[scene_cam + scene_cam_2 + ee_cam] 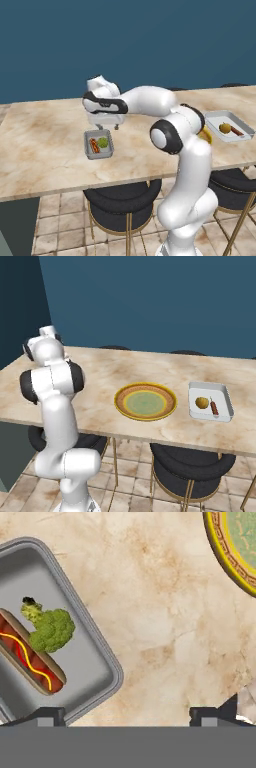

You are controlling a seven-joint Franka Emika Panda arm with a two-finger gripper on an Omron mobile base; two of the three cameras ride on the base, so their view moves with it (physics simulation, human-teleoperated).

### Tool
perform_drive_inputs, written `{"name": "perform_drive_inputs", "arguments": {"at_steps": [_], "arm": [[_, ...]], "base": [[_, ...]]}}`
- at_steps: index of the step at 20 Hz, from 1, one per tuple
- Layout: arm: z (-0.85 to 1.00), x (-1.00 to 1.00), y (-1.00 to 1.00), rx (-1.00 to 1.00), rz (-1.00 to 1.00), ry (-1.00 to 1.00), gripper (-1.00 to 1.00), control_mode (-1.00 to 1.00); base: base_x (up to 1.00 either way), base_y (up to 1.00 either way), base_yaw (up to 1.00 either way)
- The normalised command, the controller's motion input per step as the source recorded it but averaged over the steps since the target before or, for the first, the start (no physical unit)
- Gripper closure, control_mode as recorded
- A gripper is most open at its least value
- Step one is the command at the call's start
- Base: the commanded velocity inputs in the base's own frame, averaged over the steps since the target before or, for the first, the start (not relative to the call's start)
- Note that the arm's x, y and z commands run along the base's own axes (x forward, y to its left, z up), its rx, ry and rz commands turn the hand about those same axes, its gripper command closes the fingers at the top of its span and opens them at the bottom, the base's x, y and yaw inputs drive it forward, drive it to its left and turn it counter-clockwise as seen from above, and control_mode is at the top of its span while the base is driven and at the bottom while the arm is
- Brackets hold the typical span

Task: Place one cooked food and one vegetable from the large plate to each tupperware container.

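The gripper (105, 126) hangs with its jaws spread wide and empty just above the left tupperware container (98, 144), which holds a hot dog (31, 658) and a broccoli floret (50, 629). The right tupperware container (210, 401) holds a yellowish round food (201, 402) and a small sausage-like piece (214, 407). The large plate (145, 401) between them looks bare. Both trays seem filled, so I'd lift the hand straight up, clear of the rim, without nudging the tray.
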Motion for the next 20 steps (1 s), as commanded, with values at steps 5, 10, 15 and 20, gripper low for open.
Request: {"name": "perform_drive_inputs", "arguments": {"at_steps": [5,10,15,20], "arm": [[0.48,-1.00,-1.00,0.08,0.06,-0.02,-1.00,-1.00],[0.15,-0.88,-1.00,0.08,0.10,-0.01,-1.00,-1.00],[-0.11,-0.68,-0.60,0.12,0.02,-0.04,-1.00,-1.00],[-0.37,0.01,-0.36,0.02,-0.03,0.06,-1.00,-1.00]], "base": [[0.00,0.00,0.00],[0.00,0.00,0.00],[0.00,0.00,0.00],[0.00,0.00,0.00]]}}
